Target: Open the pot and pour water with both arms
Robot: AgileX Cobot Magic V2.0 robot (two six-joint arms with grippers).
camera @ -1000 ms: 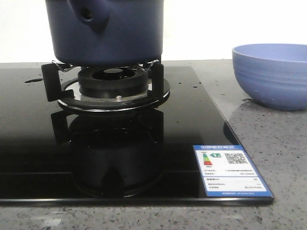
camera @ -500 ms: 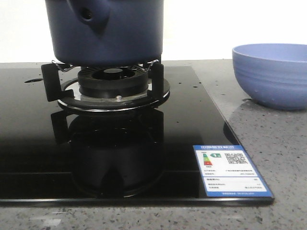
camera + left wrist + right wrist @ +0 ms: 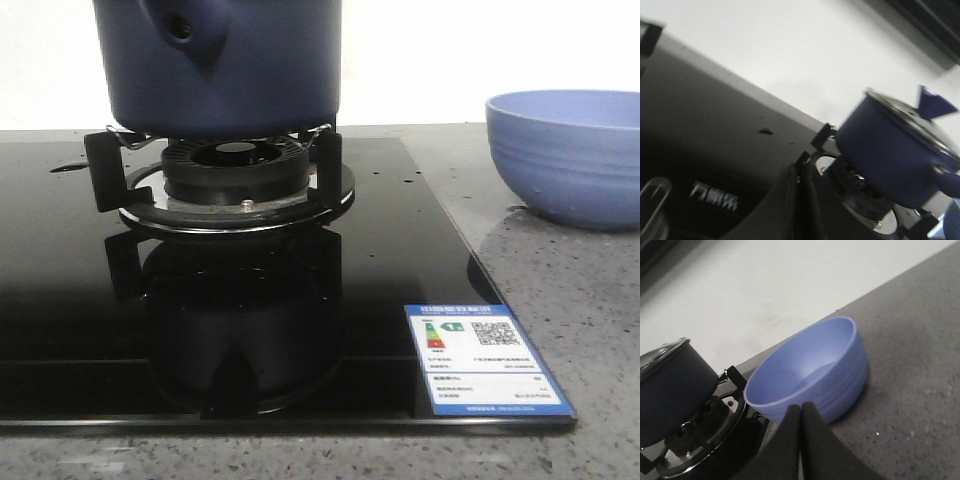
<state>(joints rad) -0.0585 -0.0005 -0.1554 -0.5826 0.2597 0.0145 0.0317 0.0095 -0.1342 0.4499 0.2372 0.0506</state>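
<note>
Front view showed the dark navy-blue round pot (image 3: 225, 65) on the black gas burner stand (image 3: 225, 185), lid on, so both empty, closed end effectors, left (image 3: 799, 175) and right (image 3: 801, 412), should open before approaching.

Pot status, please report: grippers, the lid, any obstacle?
Left gripper shut, empty; right gripper shut, empty. Pot on the burner stand, lid on. Bowl empty on the counter. No obstacle seen.
</note>
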